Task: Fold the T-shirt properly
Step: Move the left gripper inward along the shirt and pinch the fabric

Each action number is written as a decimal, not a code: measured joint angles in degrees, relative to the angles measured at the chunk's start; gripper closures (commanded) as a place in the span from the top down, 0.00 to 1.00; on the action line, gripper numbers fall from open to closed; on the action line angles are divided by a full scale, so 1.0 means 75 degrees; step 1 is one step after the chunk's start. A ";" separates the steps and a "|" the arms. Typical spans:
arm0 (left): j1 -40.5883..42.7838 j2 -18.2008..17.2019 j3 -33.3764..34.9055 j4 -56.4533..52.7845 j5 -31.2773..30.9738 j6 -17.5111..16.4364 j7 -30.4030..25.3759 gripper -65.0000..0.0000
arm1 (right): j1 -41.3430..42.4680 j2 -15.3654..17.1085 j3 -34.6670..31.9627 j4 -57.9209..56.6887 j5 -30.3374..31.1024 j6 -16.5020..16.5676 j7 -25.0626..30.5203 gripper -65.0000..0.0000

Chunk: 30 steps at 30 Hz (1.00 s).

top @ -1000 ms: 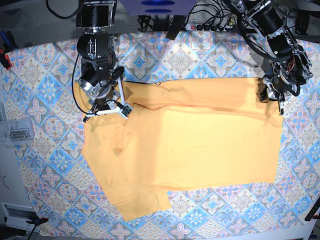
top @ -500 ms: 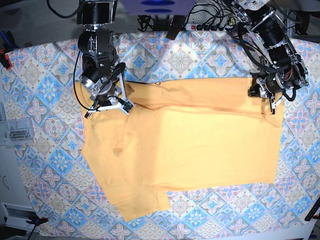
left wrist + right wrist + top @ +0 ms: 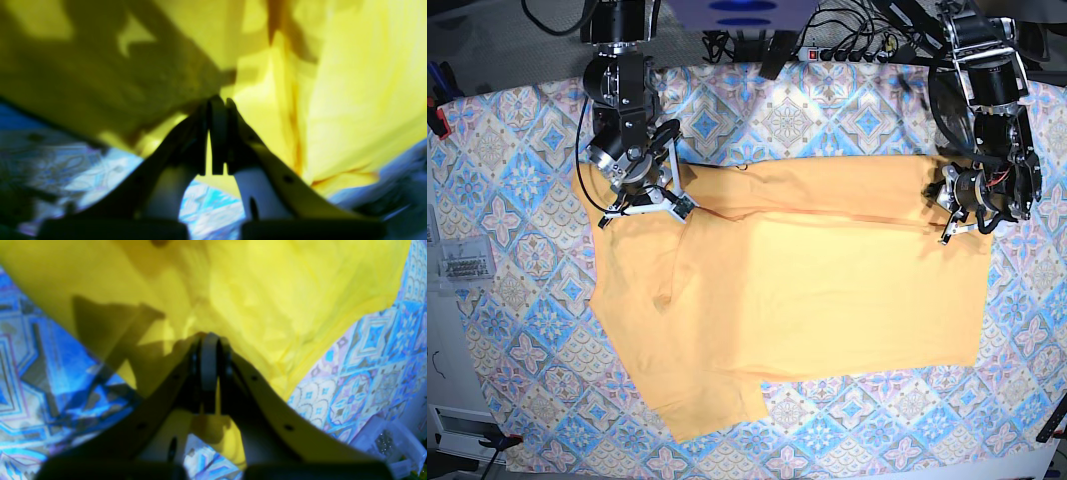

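Now we see the T-shirt (image 3: 827, 290) spread mid-surface | left claw (image 3: 951, 212) shut over it, holding nothing | right claw (image 3: 645, 196) shut over it, holding nothing | patterned surface (image 3: 507, 330) bare all around | no legible writing

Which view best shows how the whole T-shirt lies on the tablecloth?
The base view: the T-shirt is seen entire, spread flat with its far edge folded over. The left wrist view shows only blurred yellow cloth and parts of the tablecloth around the left gripper; the right wrist view likewise around the right gripper.
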 measured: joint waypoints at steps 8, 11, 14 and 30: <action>-0.0111 -0.0525 0.2311 0.1603 0.2011 -0.0032 0.0055 0.00 | 0.0000 0.0000 -0.0015 -0.0082 0.0000 0.0000 -0.0009 0.00; -0.0201 -0.0629 0.3410 0.1588 0.2646 -0.0020 0.0137 0.00 | -0.0003 0.0003 -0.0050 -0.0131 0.0000 0.0000 -0.0009 0.00; -0.0300 -0.0699 0.4342 0.1600 0.2926 -0.0096 0.0119 0.00 | 0.0035 0.0003 -0.0064 -0.0300 0.0003 -0.0003 0.0012 0.00; -0.0315 -0.0003 0.3853 0.0044 0.3226 0.0064 -0.0542 0.00 | 0.0169 -0.0038 -0.0038 -0.1256 0.0000 -0.0370 0.0329 0.00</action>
